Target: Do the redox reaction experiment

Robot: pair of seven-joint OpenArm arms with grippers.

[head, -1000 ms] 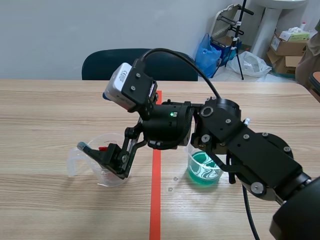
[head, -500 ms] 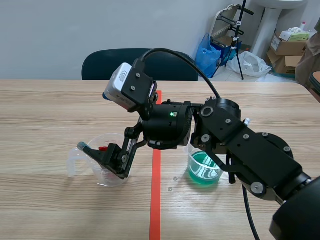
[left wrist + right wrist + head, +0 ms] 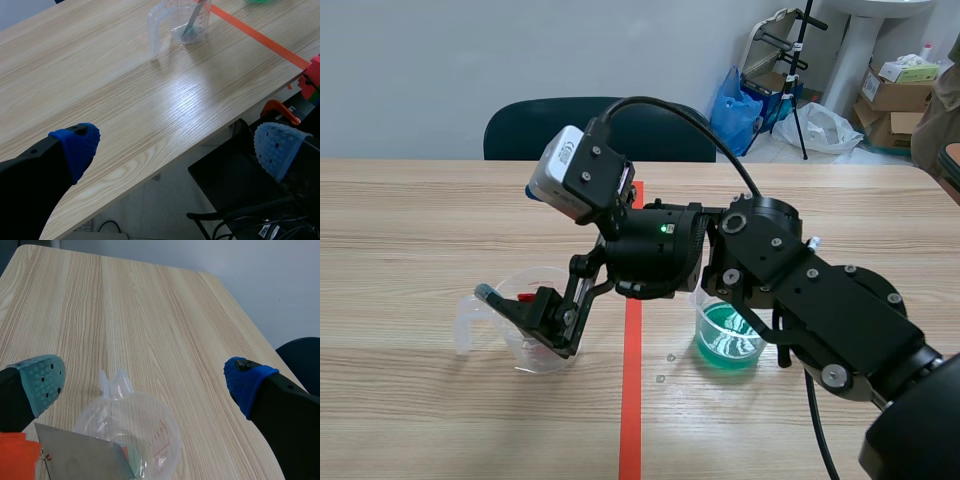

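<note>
A clear plastic measuring cup (image 3: pixel 525 335) with a handle stands left of the orange tape line. A grey metal strip (image 3: pixel 82 457) with a red-orange end (image 3: pixel 17 455) leans inside it. My right gripper (image 3: pixel 525 318) hangs just over the cup's rim, open, fingers wide apart with nothing between them; in the right wrist view the cup (image 3: pixel 132 432) lies under the right gripper (image 3: pixel 145 384). A beaker of green liquid (image 3: pixel 728 335) sits under the right arm. My left gripper (image 3: pixel 176 149) is open past the table's near edge, the cup (image 3: pixel 182 22) far ahead of it.
An orange tape line (image 3: pixel 632 400) runs down the table's middle. A dark chair (image 3: pixel 520 125) stands behind the table, with boxes and bags at the back right. An orange clamp (image 3: pixel 280 107) and black gear sit below the table edge in the left wrist view.
</note>
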